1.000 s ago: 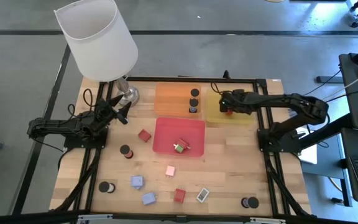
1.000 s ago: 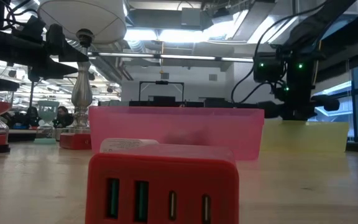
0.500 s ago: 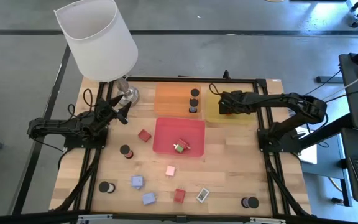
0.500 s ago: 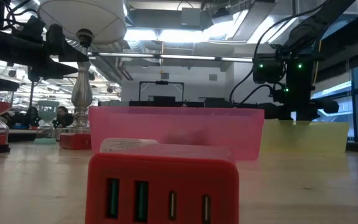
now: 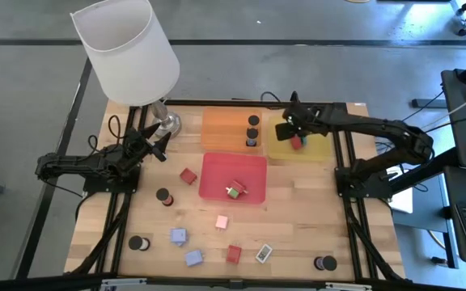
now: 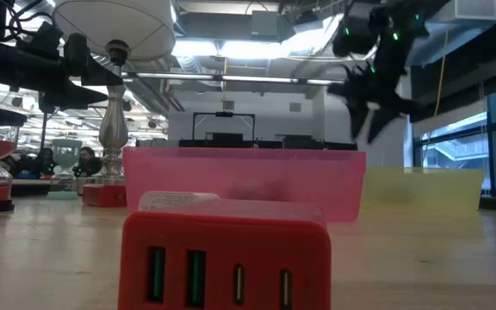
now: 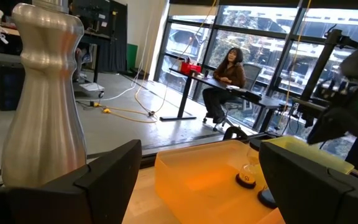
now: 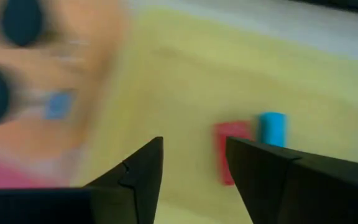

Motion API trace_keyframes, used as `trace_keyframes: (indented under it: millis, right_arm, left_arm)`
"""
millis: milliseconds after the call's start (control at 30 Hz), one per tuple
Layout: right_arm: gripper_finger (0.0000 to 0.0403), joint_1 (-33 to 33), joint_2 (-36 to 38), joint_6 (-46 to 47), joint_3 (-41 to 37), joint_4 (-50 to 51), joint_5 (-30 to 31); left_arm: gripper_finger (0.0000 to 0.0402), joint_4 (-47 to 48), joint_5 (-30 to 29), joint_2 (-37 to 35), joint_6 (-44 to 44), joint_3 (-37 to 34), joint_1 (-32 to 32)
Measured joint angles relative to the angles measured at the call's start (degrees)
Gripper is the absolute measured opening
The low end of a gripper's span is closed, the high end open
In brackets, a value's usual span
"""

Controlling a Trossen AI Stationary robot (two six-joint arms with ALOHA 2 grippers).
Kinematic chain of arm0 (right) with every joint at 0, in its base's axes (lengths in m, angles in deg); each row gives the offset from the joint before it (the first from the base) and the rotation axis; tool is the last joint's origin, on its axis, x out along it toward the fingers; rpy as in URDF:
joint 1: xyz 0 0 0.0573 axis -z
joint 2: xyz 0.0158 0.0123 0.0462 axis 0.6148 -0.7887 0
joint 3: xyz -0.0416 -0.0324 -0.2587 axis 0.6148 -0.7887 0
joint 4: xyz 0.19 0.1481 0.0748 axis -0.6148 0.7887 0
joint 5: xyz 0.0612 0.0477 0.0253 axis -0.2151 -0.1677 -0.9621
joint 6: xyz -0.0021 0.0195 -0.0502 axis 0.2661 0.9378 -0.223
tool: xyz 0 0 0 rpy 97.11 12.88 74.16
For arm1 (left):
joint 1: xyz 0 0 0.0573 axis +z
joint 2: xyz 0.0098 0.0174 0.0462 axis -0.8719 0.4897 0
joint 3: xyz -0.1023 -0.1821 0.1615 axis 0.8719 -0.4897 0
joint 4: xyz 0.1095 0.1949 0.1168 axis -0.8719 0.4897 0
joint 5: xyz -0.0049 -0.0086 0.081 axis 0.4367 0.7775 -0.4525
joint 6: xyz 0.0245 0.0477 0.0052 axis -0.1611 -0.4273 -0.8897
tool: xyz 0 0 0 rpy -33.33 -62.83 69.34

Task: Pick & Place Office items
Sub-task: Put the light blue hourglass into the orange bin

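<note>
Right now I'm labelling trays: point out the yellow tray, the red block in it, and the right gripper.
yellow tray [image 5: 318, 150], high view, bare floor.
red block [image 5: 296, 142], high view, top face.
right gripper [image 5: 288, 129], high view, between fingertips.

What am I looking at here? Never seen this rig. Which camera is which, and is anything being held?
Two dark robot arms work at a wooden table. One picture looks straight down, one sits at table height, and one rides on each wrist. The job is sorting small office items into flat trays. The right gripper hangs over the yellow tray, fingers apart and empty; a red block lies in the tray below it. The left gripper waits open beside the lamp, holding nothing. Black cylinders stand in the orange tray, and one piece lies in the red tray. More blocks are scattered across the table's near half.
</note>
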Motion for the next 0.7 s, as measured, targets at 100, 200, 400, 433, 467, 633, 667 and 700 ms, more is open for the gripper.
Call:
trace_keyframes:
  millis: [100, 200, 400, 433, 467, 633, 667, 700]
  right_arm:
    - [0.0171, -3.40, 0.02, -1.48, 4.09, -0.07, -4.50]
    - [0.0168, -8.79, 0.02, -4.13, 6.96, -0.11, -8.99]
    - [0.0166, -19.45, 0.02, -8.04, 9.50, -1.43, -8.42]
    - [0.0166, -20.72, 0.02, -8.01, 9.52, -2.16, -7.56]
    - [0.0166, -21.83, 0.02, -7.68, 9.53, -2.81, -7.04]
    - [0.0166, -25.32, 0.02, -4.19, 9.55, -3.74, -4.13]
    - [0.0166, -25.79, 0.02, -3.62, 9.55, -3.76, -3.44]
    - [0.0166, -26.18, 0.02, -2.92, 9.55, -3.76, -3.10]
  left_arm:
    - [0.0322, 0.00, 0.00, 0.00, 0.00, 0.00, -0.01]
    - [0.0322, 0.00, 0.00, 0.00, 0.00, 0.00, 0.00]
    - [0.0322, 0.00, 0.00, 0.00, 0.00, -0.01, -0.02]
    - [0.0322, 0.00, 0.00, 0.00, 0.00, -0.01, -0.02]
    - [0.0322, 0.00, 0.00, 0.00, 0.00, 0.00, -0.01]
    - [0.0322, 0.00, 0.00, 0.00, 0.00, 0.00, 0.00]
    - [0.0322, 0.00, 0.00, 0.00, 0.00, 0.01, -0.02]
    - [0.0322, 0.00, 0.00, 0.00, 0.00, 0.01, 0.00]
